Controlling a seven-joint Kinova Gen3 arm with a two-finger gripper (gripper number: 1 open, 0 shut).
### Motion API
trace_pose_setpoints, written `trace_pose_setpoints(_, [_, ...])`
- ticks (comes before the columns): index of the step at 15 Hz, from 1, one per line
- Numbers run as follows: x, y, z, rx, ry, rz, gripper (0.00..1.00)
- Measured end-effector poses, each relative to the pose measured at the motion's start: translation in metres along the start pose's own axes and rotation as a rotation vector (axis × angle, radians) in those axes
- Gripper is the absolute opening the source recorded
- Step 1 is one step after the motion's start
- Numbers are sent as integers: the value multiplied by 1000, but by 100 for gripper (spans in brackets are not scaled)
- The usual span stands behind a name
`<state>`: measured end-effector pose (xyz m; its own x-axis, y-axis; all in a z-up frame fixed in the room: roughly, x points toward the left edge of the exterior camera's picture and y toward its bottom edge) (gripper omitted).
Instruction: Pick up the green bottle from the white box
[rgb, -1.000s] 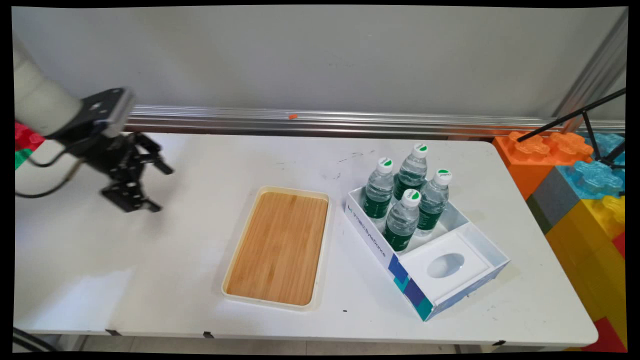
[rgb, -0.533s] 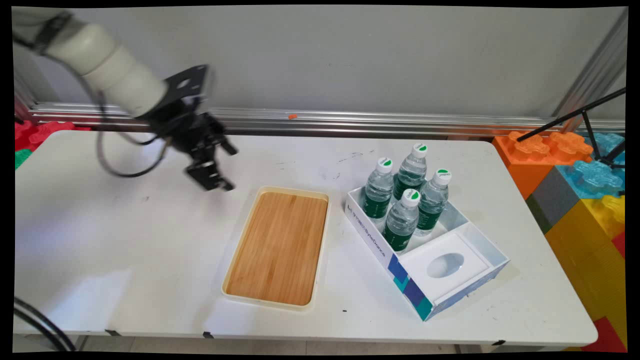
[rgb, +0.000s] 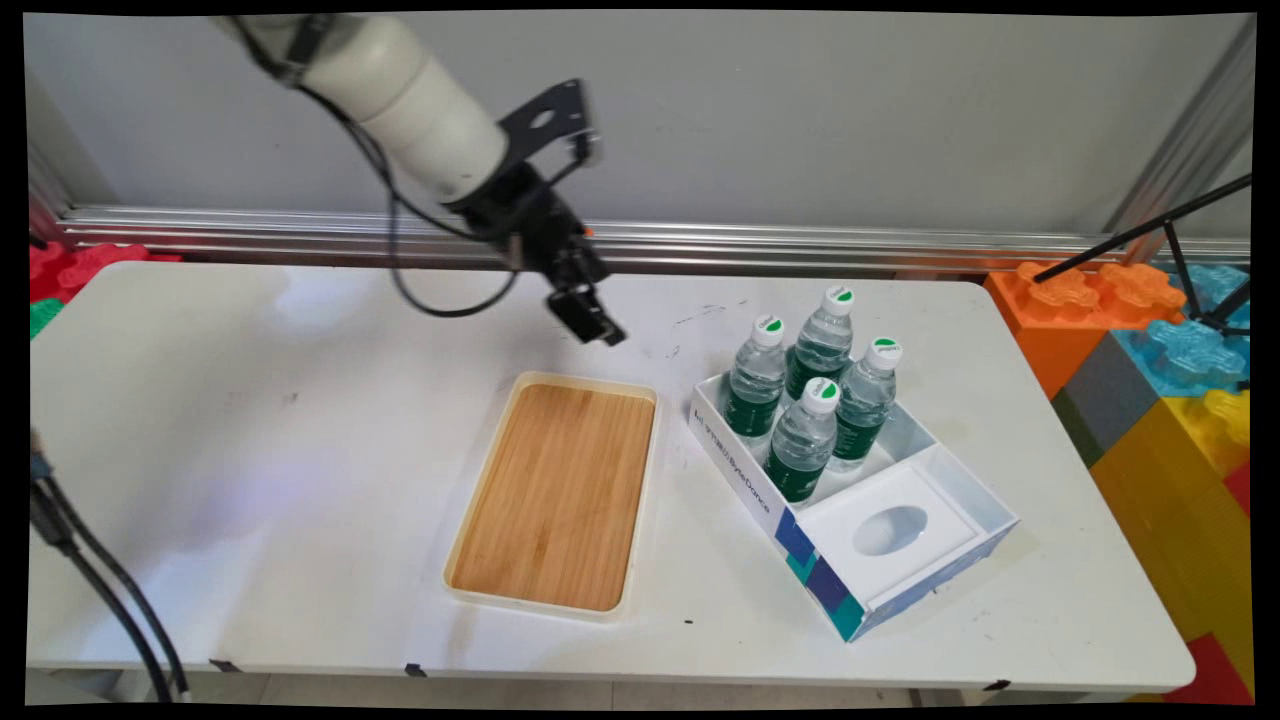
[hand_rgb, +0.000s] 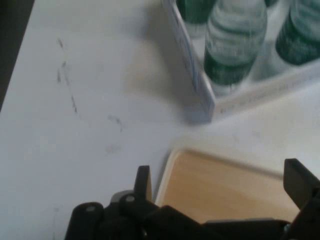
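Spread wide and gripping nothing, the jaws of the gripper (hand_rgb: 220, 185) are showing in the hand view as two black fingers (hand_rgb: 143, 181) standing well apart, with the wooden tray's corner between them. In the main view the gripper (rgb: 590, 322) is hanging above the white table (rgb: 250, 420), just past the far short edge of the wooden tray (rgb: 560, 495), at about 12 o'clock from it.

At roughly 3 o'clock from the tray, just beside it, the open box (rgb: 860, 590) is sitting at an angle, with four water bottles (rgb: 805, 440) standing upright in its far compartment and a white insert with an oval hole filling the near one. The bottles are lying at about 4 o'clock from the gripper.

Judging by looks, each bottle is full, so fairly heavy, with thin, smooth plastic that could dent or slip; the labelled middle of the body seems the soundest place to take hold. Coloured toy blocks (rgb: 1150, 370) are stacked beyond the table's right end.
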<state>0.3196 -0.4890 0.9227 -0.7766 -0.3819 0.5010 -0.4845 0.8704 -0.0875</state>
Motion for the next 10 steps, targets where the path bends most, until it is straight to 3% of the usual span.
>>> trace_pose_setpoints(6, [43, 6, 46, -36, 57, -30, 100])
trace_pose_setpoints(10, [55, 13, 76, -64, 82, -16, 100])
